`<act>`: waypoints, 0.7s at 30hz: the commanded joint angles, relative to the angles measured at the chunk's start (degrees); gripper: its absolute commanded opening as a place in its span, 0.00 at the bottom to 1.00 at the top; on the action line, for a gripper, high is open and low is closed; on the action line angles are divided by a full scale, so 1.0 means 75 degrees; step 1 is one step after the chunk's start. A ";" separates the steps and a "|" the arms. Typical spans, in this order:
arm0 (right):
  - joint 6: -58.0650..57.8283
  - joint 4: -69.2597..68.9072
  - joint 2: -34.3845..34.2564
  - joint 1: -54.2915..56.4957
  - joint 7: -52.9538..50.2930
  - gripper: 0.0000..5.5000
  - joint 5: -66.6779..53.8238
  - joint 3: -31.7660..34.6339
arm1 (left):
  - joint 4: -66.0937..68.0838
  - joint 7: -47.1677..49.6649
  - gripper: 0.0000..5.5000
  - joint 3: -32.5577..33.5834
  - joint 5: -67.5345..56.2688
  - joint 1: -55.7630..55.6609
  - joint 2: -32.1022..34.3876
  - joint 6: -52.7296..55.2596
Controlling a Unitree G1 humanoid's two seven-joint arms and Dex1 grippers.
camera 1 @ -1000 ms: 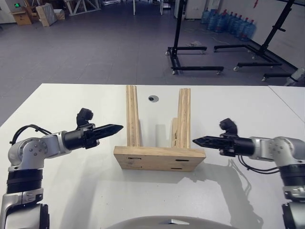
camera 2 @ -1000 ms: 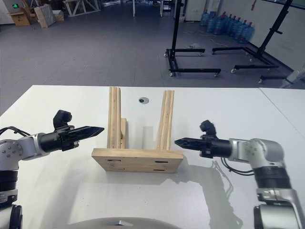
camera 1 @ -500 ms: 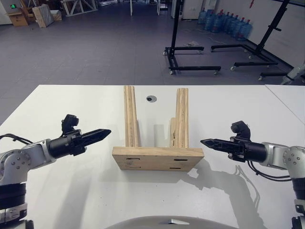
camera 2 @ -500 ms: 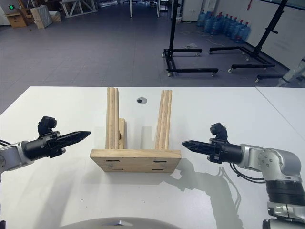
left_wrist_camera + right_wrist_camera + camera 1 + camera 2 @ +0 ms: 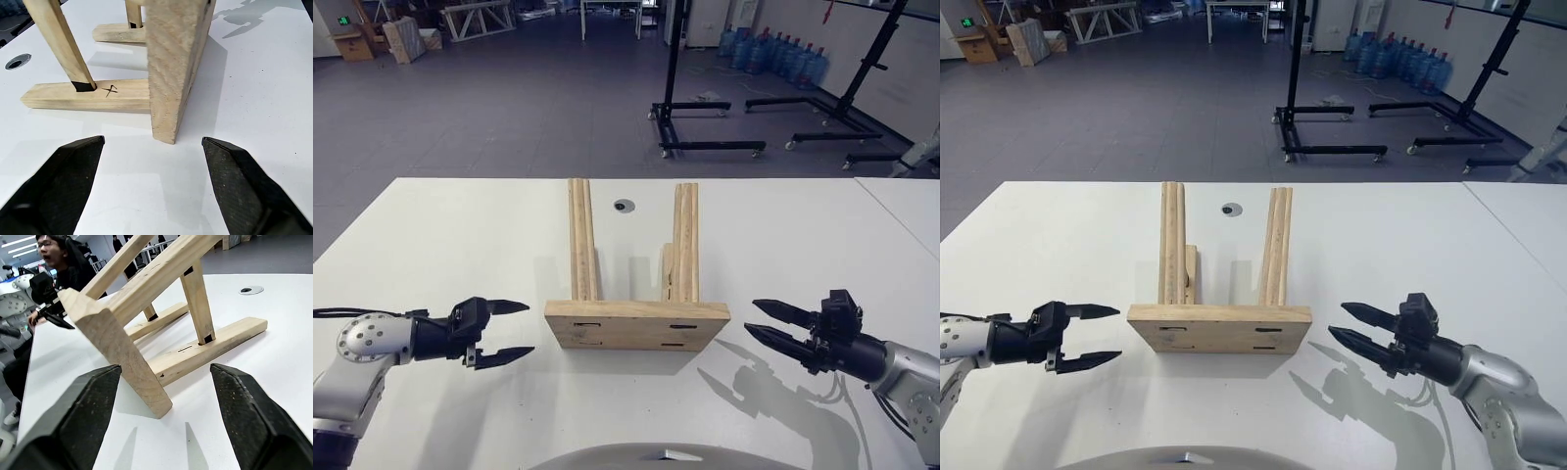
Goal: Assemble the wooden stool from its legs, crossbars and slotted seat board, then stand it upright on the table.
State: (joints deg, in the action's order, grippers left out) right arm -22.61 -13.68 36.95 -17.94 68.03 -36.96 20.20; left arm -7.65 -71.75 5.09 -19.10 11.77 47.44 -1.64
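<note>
White tabletop (image 5: pixel 431 225) takes up the lower half of our head views, with a grey workshop floor stretching away behind it. Our left gripper (image 5: pixel 527 328) sits at the lower left of the frame, low over the table, its two dark fingers (image 5: pixel 68 186) spread wide with nothing between them and the tips pointing toward the frame's centre. Our right gripper (image 5: pixel 752 316) mirrors it at the lower right, also wide open and empty, its tips aimed back toward the centre. Between the two, near both but touching neither, lies the wooden stool (image 5: pixel 636 294), put together and resting on its side. Its seat board (image 5: pixel 636 325) stands on one long edge at the centre of the frame, the flat face with its small dark slots turned toward us. From the board's far face the legs (image 5: pixel 581 240) run away up the frame in two pairs, one left of centre and one right of centre; our wrist views show the lower leg of each pair lying flat on the table. We make out the end of the lower leg beside the upper one in the right pair. Just past the leg ends, a small round hole (image 5: pixel 625 206) is set into the table. Farther off, at the upper right, stand black wheeled stands (image 5: pixel 705 98) and a cluster of blue water bottles (image 5: pixel 773 49).
</note>
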 commanded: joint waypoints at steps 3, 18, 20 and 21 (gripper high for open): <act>0.1741 0.0614 -0.0075 0.0132 0.0275 0.61 0.1075 -0.0686 | 0.0113 0.0115 0.66 -0.0235 0.0266 0.0021 -0.0079 -0.0397; 0.3099 0.2013 -0.0258 0.1230 0.0431 0.61 0.2053 -0.2354 | 0.0978 0.0436 0.66 -0.1392 0.0846 -0.0866 -0.0851 -0.1073; 0.3118 0.2128 -0.0281 0.1370 0.0449 0.61 0.2038 -0.2429 | 0.1080 0.0441 0.66 -0.1469 0.0859 -0.0969 -0.0937 -0.1160; 0.3141 0.2183 -0.0291 0.1435 0.0465 0.61 0.2036 -0.2471 | 0.1139 0.0442 0.66 -0.1515 0.0885 -0.1025 -0.0981 -0.1217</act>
State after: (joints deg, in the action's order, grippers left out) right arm 0.28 1.95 34.41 -8.87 71.33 -22.23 2.14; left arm 0.09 -68.55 -5.46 -13.17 5.40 40.73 -9.68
